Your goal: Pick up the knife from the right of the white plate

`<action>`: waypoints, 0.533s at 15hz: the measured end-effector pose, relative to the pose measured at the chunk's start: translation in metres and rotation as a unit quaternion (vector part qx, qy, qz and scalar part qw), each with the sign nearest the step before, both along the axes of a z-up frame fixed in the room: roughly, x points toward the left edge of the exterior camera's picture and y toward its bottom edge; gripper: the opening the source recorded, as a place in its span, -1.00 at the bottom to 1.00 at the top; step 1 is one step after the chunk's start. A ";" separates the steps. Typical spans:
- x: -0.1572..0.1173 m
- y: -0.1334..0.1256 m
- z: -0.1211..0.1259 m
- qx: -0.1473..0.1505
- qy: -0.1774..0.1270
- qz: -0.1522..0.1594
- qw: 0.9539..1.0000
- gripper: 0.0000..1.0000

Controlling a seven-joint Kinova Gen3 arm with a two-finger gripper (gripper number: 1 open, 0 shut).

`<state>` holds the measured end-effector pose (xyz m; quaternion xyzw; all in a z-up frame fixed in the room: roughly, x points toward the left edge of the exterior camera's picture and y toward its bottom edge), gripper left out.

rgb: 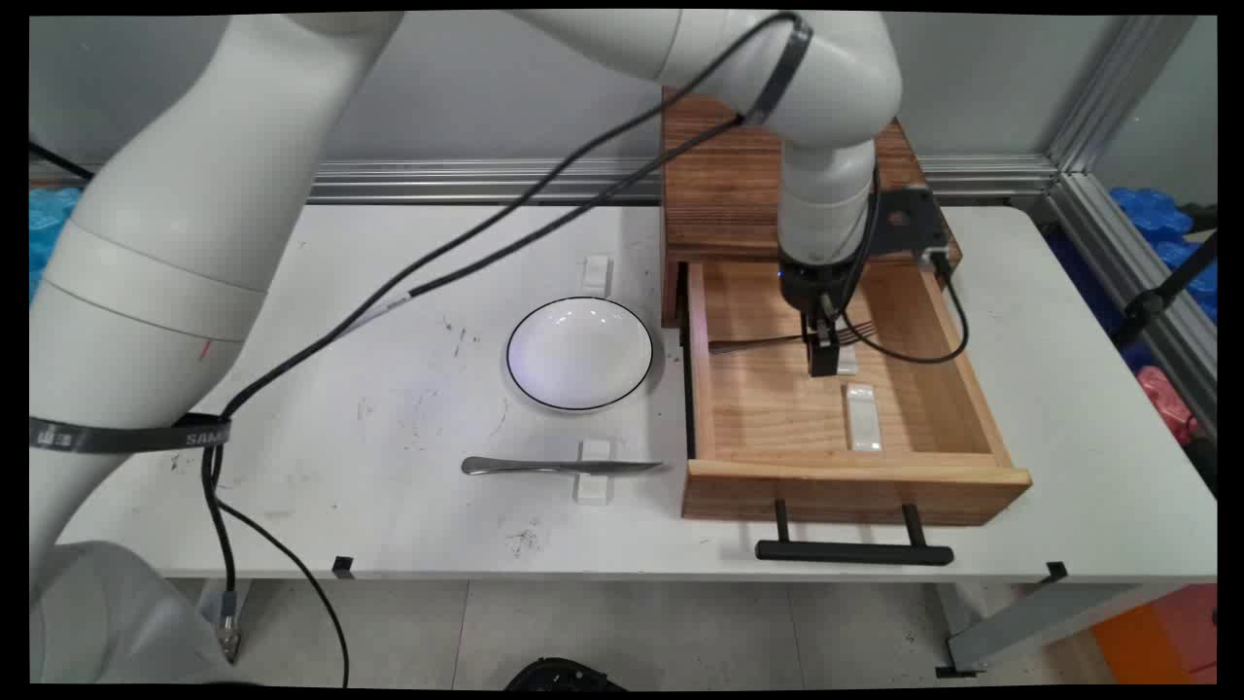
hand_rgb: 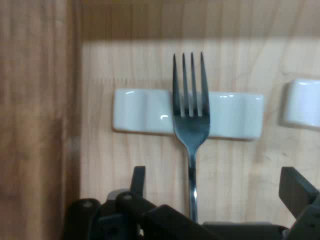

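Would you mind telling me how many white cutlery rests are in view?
4: one behind the plate at, one under the knife at, two in the drawer, under the fork at and nearer its front at.

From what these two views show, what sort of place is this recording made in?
Probably a robotics lab test bench, not a real kitchen: a bare white table framed by aluminium rails, with staged tableware, a fork on a white rest in an open wooden drawer, and a plate and knife beside it.
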<state>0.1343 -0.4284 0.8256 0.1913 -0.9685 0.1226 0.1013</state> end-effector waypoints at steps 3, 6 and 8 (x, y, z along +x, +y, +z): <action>0.003 0.012 0.015 0.002 0.013 -0.001 1.000 1.00; 0.007 0.033 0.039 0.006 0.028 -0.006 1.000 1.00; 0.013 0.048 0.057 0.009 0.036 -0.008 0.999 1.00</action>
